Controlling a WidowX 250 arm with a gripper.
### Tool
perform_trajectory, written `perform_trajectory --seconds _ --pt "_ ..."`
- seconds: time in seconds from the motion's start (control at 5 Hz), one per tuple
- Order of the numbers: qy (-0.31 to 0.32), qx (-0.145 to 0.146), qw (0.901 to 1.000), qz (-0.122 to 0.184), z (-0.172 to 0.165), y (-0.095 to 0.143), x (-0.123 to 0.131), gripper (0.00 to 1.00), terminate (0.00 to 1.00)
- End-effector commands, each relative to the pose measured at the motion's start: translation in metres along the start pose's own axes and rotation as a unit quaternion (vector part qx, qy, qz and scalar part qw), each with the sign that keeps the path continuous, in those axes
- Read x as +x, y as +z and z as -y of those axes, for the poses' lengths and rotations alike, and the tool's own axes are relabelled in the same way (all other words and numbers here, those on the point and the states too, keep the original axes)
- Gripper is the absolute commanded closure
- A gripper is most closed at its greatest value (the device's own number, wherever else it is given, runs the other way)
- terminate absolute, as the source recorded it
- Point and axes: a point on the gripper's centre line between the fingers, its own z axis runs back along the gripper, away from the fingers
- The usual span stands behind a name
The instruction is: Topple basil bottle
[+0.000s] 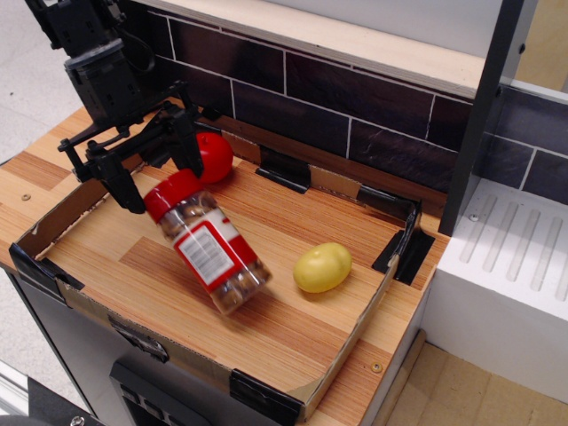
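The end effector [153, 164] hangs above the back-left part of the tray, fingers spread apart. Just below it the bottle [208, 241] leans steeply, red lid up at the fingers and base toward the lemon [322, 267]; whether it lies flat on the wood, is caught mid-fall or is held by the lid cannot be told.

The risk now seems to be rolling. It is a smooth cylinder with smooth board below, and if loose it could run into the lemon or against the low cardboard rim [351, 339]. The tomato [213, 156] sits close behind the fingers, so a sweep that way could knock it too.

The tray is a shallow wood-grain board with cardboard edging and black corner clips, set on a wooden tabletop [33, 170]. Behind runs a wall of dark tiles [355, 98] under a pale ledge; a white ribbed unit [515, 266] stands beside it.
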Motion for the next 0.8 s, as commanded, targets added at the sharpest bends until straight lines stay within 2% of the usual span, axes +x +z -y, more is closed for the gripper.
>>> perform_trajectory --seconds 0.0,0.2,0.4,0.6 --pt "-0.078 0.015 0.9812 0.176 -0.002 -0.003 -0.004 1.00 0.00" --pt "-0.098 0.030 0.9784 0.180 -0.002 -0.015 -0.009 1.00 0.00" --pt "-0.120 0.020 0.9762 0.179 0.000 -0.020 -0.021 1.00 0.00" --pt "-0.115 0.021 0.9747 0.190 0.001 -0.019 -0.023 1.00 0.00"
